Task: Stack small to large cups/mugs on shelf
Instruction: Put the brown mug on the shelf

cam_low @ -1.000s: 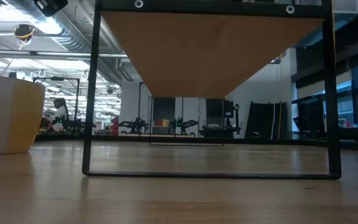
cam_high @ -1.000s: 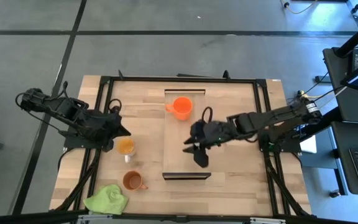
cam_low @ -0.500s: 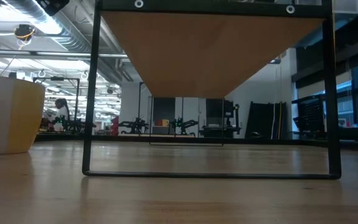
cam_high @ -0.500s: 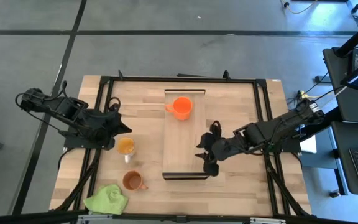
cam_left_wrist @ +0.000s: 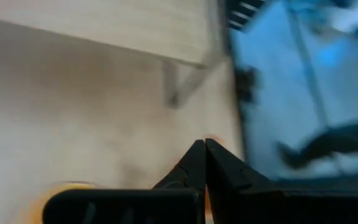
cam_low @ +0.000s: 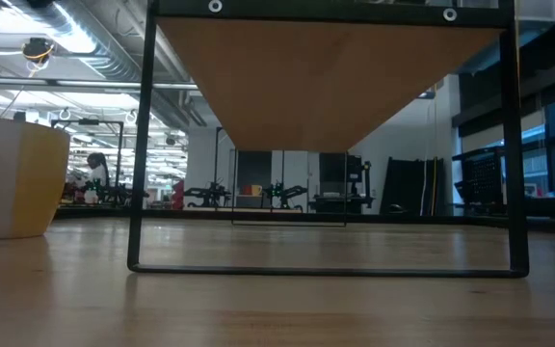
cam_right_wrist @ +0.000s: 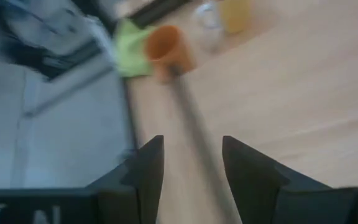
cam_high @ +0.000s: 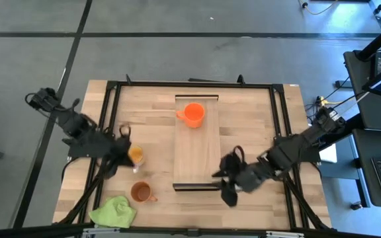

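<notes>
— So, how does the shelf (cam_high: pixel 198 142) lie?
— Its long axis runs from the near edge of the surface (cam_high: pixel 256 119) to the far edge. The orange mug (cam_high: pixel 193 114) stands at the far end, handle to the left.
— And the other cups?
— The amber cup (cam_high: pixel 134 155) and brown mug (cam_high: pixel 141 192) stand left of the shelf.
— The grippers?
— The left gripper (cam_left_wrist: pixel 204 149), jaws pressed together, is beside the amber cup. The right gripper (cam_right_wrist: pixel 192 163), jaws spread, is at the shelf's near right corner.
</notes>
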